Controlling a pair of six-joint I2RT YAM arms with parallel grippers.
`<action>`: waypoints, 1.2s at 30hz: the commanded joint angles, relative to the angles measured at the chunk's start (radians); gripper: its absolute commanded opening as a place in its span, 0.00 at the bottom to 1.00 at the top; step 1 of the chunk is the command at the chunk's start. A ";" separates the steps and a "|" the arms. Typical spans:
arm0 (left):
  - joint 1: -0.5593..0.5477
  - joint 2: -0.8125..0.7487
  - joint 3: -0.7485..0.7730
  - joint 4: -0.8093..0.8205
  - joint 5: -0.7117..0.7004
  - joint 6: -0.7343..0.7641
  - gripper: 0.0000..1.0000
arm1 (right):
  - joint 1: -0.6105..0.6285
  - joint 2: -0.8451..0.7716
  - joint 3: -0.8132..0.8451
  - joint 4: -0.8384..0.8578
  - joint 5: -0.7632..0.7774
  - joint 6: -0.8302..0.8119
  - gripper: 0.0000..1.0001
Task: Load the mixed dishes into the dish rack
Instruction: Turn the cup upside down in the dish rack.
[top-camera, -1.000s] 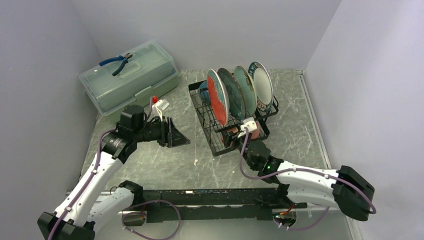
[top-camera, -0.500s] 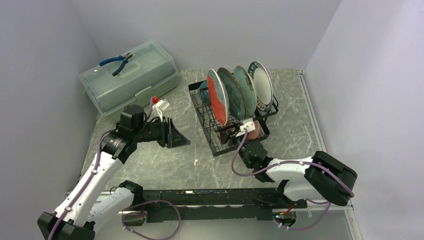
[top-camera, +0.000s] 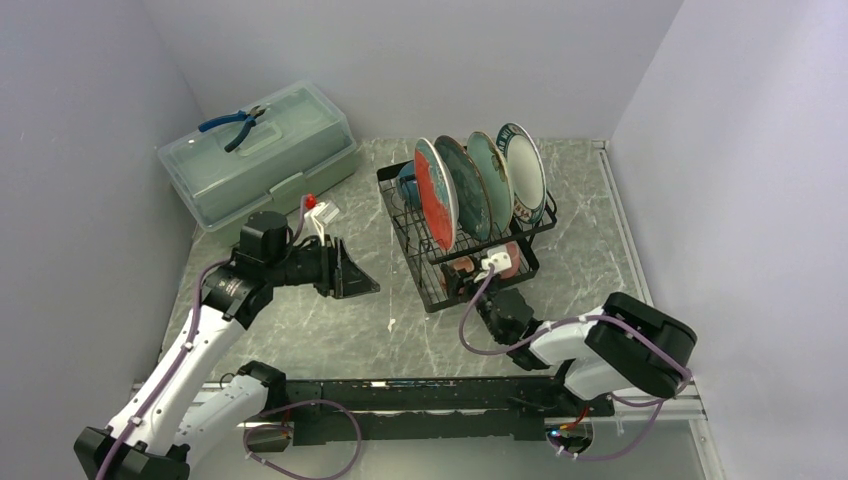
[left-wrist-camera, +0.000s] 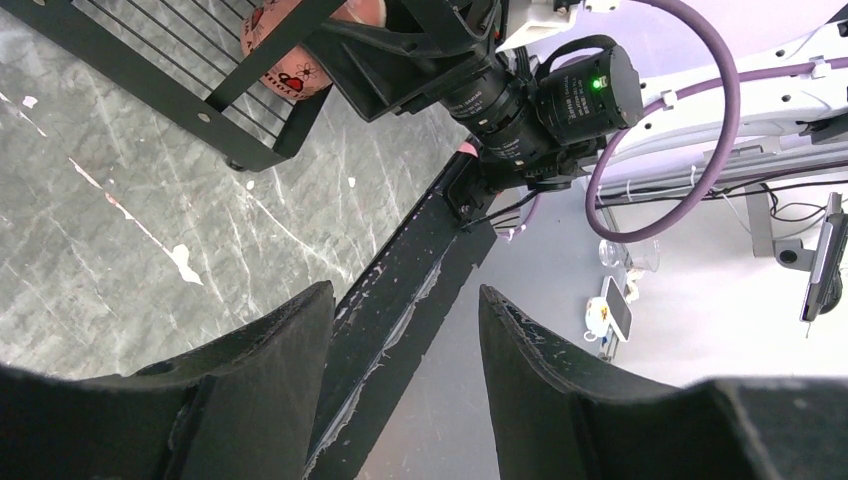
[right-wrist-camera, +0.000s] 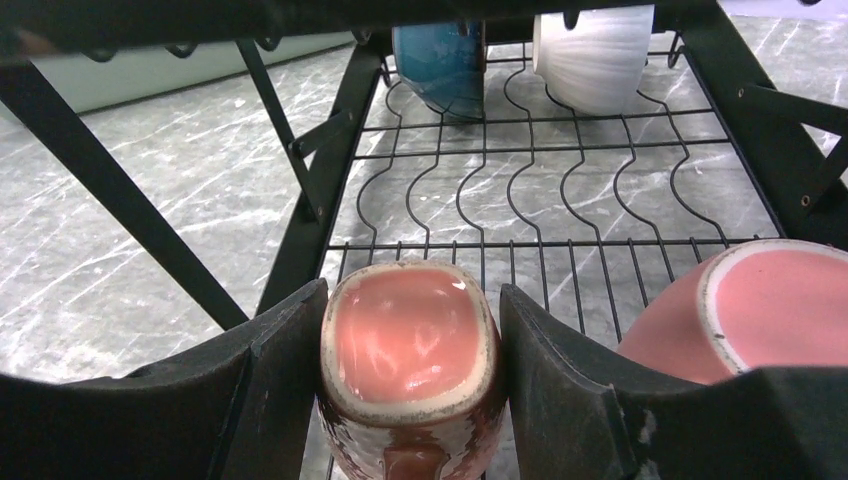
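Top external, marbled grey table (top-camera: 330, 320), dish rack (top-camera: 412, 235), lilac walls (top-camera: 400, 60)

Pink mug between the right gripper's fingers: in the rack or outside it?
In. The pink mug sits inside the rack frame, over its lower wire shelf, with the right gripper fingers on either side.

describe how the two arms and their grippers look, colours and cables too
Both arms have white links, as on the left arm, with bulky black joint housings, as on the right arm. A purple cable runs along each. The left gripper and right gripper have broad, matte black, wedge-shaped fingers. A green light glows on the right wrist beside a white connector.
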 joint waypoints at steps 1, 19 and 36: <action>0.004 -0.016 -0.003 0.013 0.033 0.014 0.60 | -0.005 0.054 0.033 0.198 0.032 0.000 0.00; 0.004 -0.034 -0.006 -0.012 0.042 0.017 0.60 | -0.028 0.274 0.138 0.309 0.070 0.023 0.00; 0.004 -0.037 -0.023 -0.009 0.047 0.013 0.60 | -0.016 0.361 0.068 0.349 0.077 0.112 0.00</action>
